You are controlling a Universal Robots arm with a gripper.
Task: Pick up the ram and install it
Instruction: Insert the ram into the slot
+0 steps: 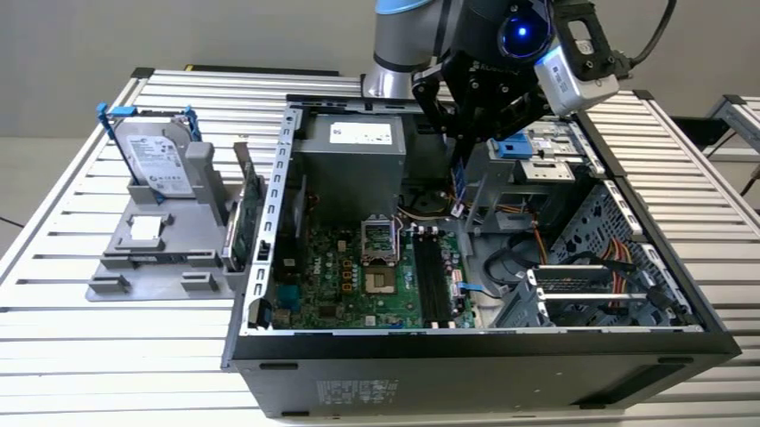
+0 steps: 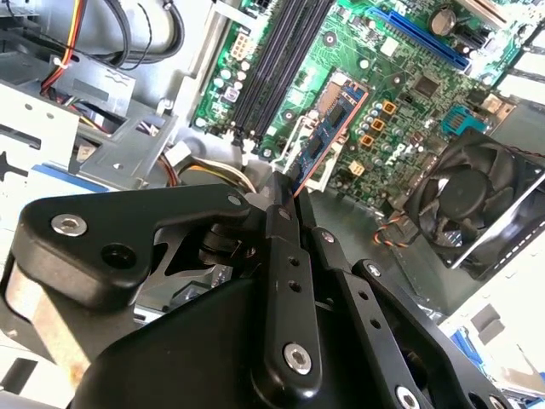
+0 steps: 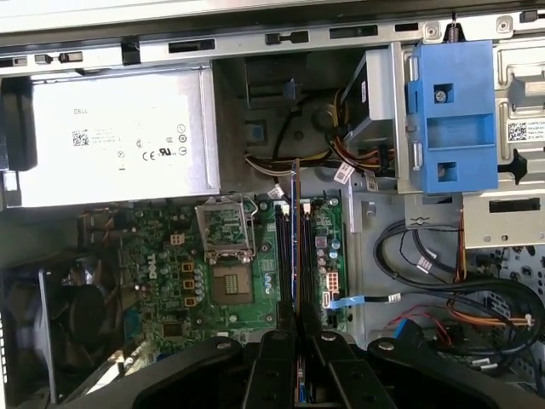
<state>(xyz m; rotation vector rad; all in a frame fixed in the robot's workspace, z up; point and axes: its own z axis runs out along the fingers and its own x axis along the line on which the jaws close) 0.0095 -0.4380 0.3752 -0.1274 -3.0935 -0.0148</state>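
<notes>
gripper [image 3: 295,341]: closed tight on the ram [image 3: 295,221] | ram: held edge-on above the motherboard [image 3: 170,256] inside the open case [image 1: 475,365] | relation: memory slots [image 3: 281,247] lie below, ram's long axis in line with them (not seated)

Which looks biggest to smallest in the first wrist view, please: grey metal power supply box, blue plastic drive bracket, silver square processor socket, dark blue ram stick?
1. grey metal power supply box
2. blue plastic drive bracket
3. silver square processor socket
Unranked: dark blue ram stick, edge-on and nearest the camera in the gripper.
</notes>
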